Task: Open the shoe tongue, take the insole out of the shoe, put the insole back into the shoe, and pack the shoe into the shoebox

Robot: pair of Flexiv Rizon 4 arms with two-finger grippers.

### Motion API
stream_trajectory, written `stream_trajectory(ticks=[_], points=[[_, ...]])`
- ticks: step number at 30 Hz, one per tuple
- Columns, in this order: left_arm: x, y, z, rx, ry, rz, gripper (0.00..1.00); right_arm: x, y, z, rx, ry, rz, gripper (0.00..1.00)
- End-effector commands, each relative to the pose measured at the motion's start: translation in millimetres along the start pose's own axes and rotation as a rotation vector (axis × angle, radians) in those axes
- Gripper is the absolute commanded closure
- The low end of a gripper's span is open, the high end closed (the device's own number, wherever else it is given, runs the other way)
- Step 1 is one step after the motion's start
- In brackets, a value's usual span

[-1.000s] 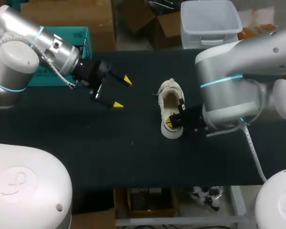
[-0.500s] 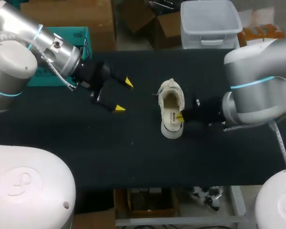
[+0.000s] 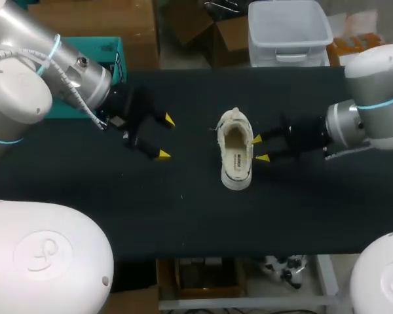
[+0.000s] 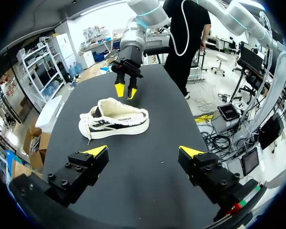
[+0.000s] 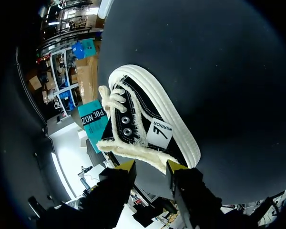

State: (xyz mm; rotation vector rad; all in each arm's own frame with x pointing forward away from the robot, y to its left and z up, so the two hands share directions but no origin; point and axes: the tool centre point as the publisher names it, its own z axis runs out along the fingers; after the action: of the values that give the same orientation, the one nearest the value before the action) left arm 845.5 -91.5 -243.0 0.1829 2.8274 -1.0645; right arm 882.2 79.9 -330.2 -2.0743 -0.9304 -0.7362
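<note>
Head view: a black-and-white shoe (image 3: 236,149) stands upright near the middle of the black table (image 3: 183,216), toe toward the far edge and opening facing up. A printed insole (image 3: 238,163) shows inside. The left gripper (image 3: 165,137) hangs well to the left of the shoe, its yellow-tipped fingers spread wide and holding nothing. The right gripper (image 3: 259,148) comes in from the right edge. Its fingers are a little apart, and the tips sit just beside the shoe's right wall with nothing gripped. A teal box (image 3: 111,51) sits by the far left corner, partly hidden behind the left arm.

Left wrist view: the left gripper (image 4: 143,151) is wide open and empty. The shoe (image 4: 115,124) lies side-on ahead of it, well clear of both tips. The right gripper (image 4: 125,90) points down just beyond the shoe.

Right wrist view: the right gripper (image 5: 151,167) shows a narrow gap between its fingers. The shoe (image 5: 148,129) is directly ahead, its fleecy collar close to the tips; whether it touches them cannot be told. The teal box (image 5: 93,119) lies beyond the toe.
</note>
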Motion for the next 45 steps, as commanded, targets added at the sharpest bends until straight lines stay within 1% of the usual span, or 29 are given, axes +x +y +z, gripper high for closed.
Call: stream_trajectory(ticks=[1, 8, 9, 10, 12, 13, 15, 16, 17, 18, 19, 22, 25, 27, 28, 29, 30, 39, 40, 41, 42, 43, 44, 45], points=[[6.2, -3.0, -2.3, -0.011, -0.027, -0.002, 0.00, 7.5, 1.6, -3.9, 0.049, -0.054, 0.004, 0.00], [6.2, -3.0, -2.3, -0.011, -0.027, -0.002, 0.00, 7.5, 1.6, -3.9, 0.049, -0.054, 0.004, 0.00], [3.4, -8.2, 5.2, -0.015, -0.036, -0.048, 0.00, 5.5, 4.6, -3.4, 0.066, -0.040, -0.005, 0.00], [2.7, -11.5, 10.7, -0.019, -0.032, -0.078, 0.00, 5.4, 5.8, -3.4, 0.060, -0.042, -0.004, 0.00], [-1.7, -16.7, 17.6, -0.044, -0.050, -0.166, 0.00, 5.3, 5.2, -10.2, 0.046, -0.048, -0.018, 0.00], [-1.6, -18.2, 20.7, -0.058, -0.055, -0.174, 0.00, 5.1, 3.8, -15.3, 0.050, -0.049, -0.041, 0.00], [-3.9, -20.5, 27.6, -0.108, -0.090, -0.239, 0.00, 4.8, 1.0, -25.3, 0.048, -0.058, -0.060, 0.00], [-3.9, -21.0, 31.0, -0.131, -0.096, -0.247, 0.00, 4.9, 0.0, -30.3, 0.046, -0.059, -0.072, 0.00], [-3.3, -21.7, 33.8, -0.150, -0.098, -0.276, 0.00, 5.4, -0.4, -34.4, 0.053, -0.067, -0.085, 0.00], [-4.5, -22.9, 36.3, -0.170, -0.117, -0.318, 0.00, 7.3, -0.7, -36.5, 0.055, -0.081, -0.082, 0.00], [-4.3, -23.4, 39.7, -0.197, -0.132, -0.327, 0.00, 8.4, 0.2, -39.4, 0.055, -0.089, -0.085, 0.00], [-5.9, -24.2, 46.4, -0.233, -0.173, -0.418, 0.00, 10.6, 3.2, -49.0, 0.067, -0.134, -0.115, 0.00], [-7.2, -23.2, 53.5, -0.260, -0.186, -0.517, 0.00, 11.9, 6.3, -55.7, 0.114, -0.199, -0.181, 0.00], [-8.7, -20.4, 60.3, -0.291, -0.214, -0.591, 0.00, 11.9, 9.1, -58.8, 0.179, -0.249, -0.236, 0.00], [-8.4, -18.4, 65.1, -0.319, -0.225, -0.620, 0.00, 11.9, 11.2, -59.7, 0.215, -0.291, -0.262, 0.00], [-9.3, -16.9, 70.2, -0.368, -0.279, -0.629, 0.00, 11.5, 13.8, -61.1, 0.282, -0.333, -0.295, 0.00], [-11.0, -15.6, 75.2, -0.439, -0.367, -0.611, 0.00, 10.5, 16.9, -64.4, 0.344, -0.371, -0.299, 0.00], [-11.0, -15.6, 75.2, -0.439, -0.367, -0.611, 0.00, 10.5, 16.9, -64.4, 0.344, -0.371, -0.299, 0.00], [-11.1, -18.1, 80.7, -0.445, -0.383, -0.640, 0.00, 10.5, 16.9, -64.4, 0.344, -0.371, -0.299, 0.00], [-12.3, -20.8, 84.8, -0.443, -0.370, -0.704, 0.00, 10.5, 16.9, -64.4, 0.344, -0.371, -0.299, 0.00], [-13.2, -22.0, 88.3, -0.438, -0.382, -0.746, 0.00, 8.0, 19.2, -66.4, 0.349, -0.373, -0.319, 0.00], [-12.2, -22.5, 92.5, -0.438, -0.400, -0.764, 0.00, 5.6, 19.0, -70.0, 0.344, -0.381, -0.359, 0.00], [-12.7, -23.0, 96.3, -0.447, -0.414, -0.821, 0.00, 3.6, 18.1, -73.9, 0.333, -0.385, -0.372, 0.00], [-14.4, -23.4, 100.0, -0.450, -0.448, -0.865, 0.00, 2.0, 16.9, -77.9, 0.330, -0.397, -0.395, 0.00]])
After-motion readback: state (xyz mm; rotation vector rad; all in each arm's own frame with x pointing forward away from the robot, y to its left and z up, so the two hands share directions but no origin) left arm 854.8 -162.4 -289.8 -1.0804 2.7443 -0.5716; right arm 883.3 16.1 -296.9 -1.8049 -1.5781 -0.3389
